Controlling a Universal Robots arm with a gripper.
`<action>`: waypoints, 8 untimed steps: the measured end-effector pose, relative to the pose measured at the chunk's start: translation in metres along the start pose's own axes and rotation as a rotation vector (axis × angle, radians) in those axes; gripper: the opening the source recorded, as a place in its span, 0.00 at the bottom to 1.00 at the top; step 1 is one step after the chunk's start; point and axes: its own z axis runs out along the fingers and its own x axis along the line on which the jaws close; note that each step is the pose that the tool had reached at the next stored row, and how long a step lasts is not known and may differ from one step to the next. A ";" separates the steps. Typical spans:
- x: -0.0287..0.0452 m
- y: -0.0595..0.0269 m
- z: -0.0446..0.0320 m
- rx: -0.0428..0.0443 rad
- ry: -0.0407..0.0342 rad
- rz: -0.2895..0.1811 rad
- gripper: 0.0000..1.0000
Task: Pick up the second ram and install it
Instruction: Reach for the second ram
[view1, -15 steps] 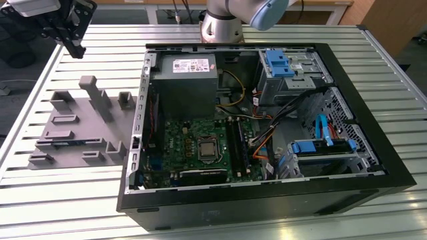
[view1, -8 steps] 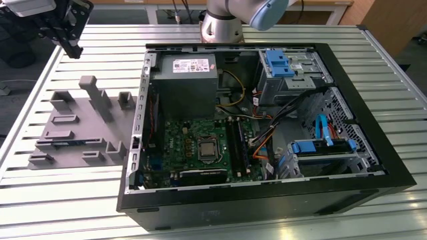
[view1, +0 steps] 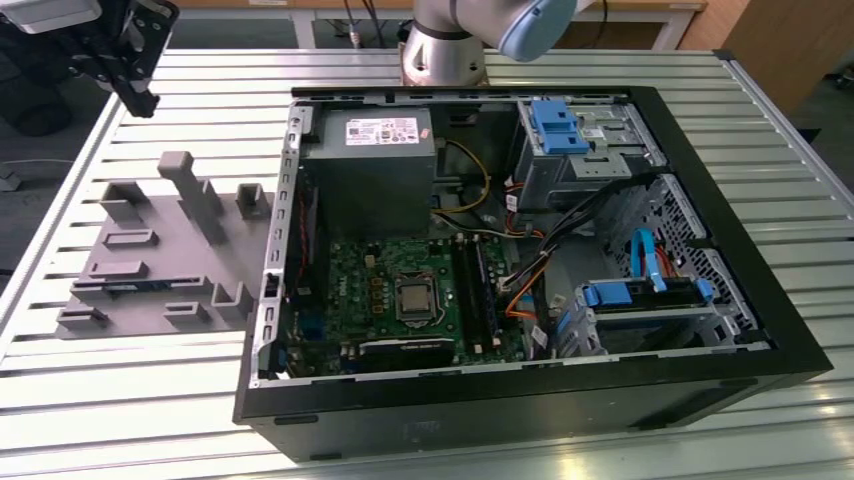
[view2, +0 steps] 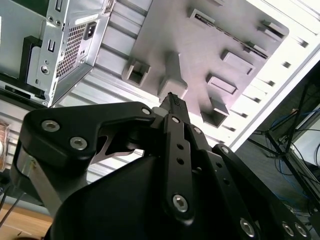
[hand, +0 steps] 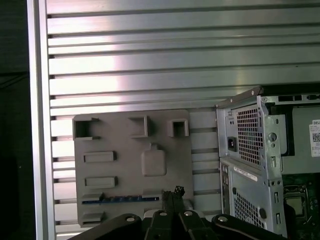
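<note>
The second ram (hand: 120, 199) is a thin dark stick with a blue edge. It stands on edge in a slot of the grey holder plate (hand: 125, 135). In the exterior view the ram (view1: 131, 286) sits low on the plate (view1: 160, 250), at that view's left of the open computer case (view1: 534, 380). My gripper (view1: 139, 98) hangs high above the plate. Its black fingers (hand: 172, 194) are shut together with nothing between them; in the second wrist view the gripper (view2: 172, 100) points down toward the plate (view2: 200, 55).
The case lies open on the slatted aluminium table (view1: 160, 400). Inside it are the green motherboard (view1: 400, 290) with long black slots (view1: 477, 290), a power supply (view1: 374, 150), blue drive caddies (view1: 641, 295) and loose cables. The arm's base (view1: 447, 50) stands behind the case.
</note>
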 end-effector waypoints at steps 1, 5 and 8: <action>0.0007 0.0000 -0.0001 0.0001 0.0001 0.000 0.11; 0.0049 -0.0004 -0.0001 0.0001 0.0001 0.000 0.11; 0.0093 -0.0007 -0.0003 0.0001 0.0000 0.000 0.11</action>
